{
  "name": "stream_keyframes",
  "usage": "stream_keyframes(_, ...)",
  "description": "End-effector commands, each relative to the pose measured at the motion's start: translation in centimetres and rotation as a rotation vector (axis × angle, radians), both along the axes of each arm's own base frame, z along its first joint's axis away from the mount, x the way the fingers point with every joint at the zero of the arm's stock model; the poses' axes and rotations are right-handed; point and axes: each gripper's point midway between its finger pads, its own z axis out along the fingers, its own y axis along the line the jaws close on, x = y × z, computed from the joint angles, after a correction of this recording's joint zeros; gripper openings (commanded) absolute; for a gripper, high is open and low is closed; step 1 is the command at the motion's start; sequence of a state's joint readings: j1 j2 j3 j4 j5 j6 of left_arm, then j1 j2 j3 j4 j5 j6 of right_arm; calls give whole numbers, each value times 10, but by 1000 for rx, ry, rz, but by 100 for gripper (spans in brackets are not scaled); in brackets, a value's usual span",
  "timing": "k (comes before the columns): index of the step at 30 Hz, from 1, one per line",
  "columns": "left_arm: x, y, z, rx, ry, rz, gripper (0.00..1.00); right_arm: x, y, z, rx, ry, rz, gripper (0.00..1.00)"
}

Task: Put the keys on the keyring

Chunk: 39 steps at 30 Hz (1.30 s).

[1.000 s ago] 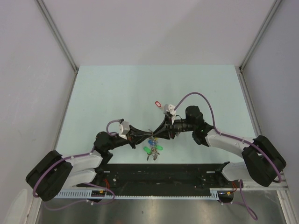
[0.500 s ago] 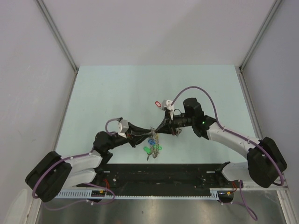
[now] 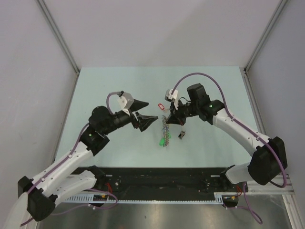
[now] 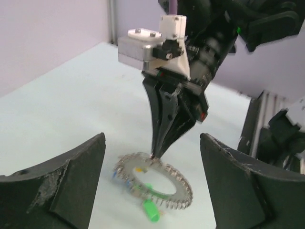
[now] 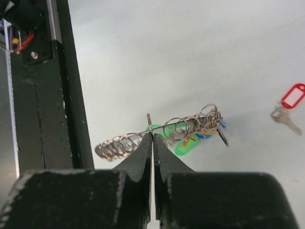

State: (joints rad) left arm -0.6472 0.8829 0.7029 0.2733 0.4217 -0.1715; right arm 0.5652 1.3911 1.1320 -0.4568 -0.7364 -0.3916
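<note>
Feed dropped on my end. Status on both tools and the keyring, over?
Left tool open, clear of the ring. Right tool shut on keyring wire. Red-tag key off the ring, lying apart. No obstruction seen.

Nothing legible anywhere: no words, brands, numbers or signs to make out. White label window of the red key tag [image 5: 292,95] too small and blurred to read.
</note>
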Motion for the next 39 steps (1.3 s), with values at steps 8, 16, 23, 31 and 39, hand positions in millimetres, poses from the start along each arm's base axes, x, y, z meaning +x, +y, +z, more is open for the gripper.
stream_keyframes(8, 6, 7, -36, 362, -171, -194, 83, 19, -4, 59, -137, -145, 87, 0)
stream_keyframes(16, 9, 3, -44, 325, -263, -237, 73, 10, 11, 70, -220, -158, 164, 0)
stream_keyframes(23, 6, -6, -44, 253, -254, -275, 56, -8, 26, 93, -185, -246, 225, 0)
stream_keyframes(31, -2, -8, -34, 202, -259, -302, 40, -8, 27, 92, -209, -253, 216, 0)
stream_keyframes(39, -3, -10, -36, 202, -236, -323, 29, -13, 31, 93, -208, -260, 227, 0)
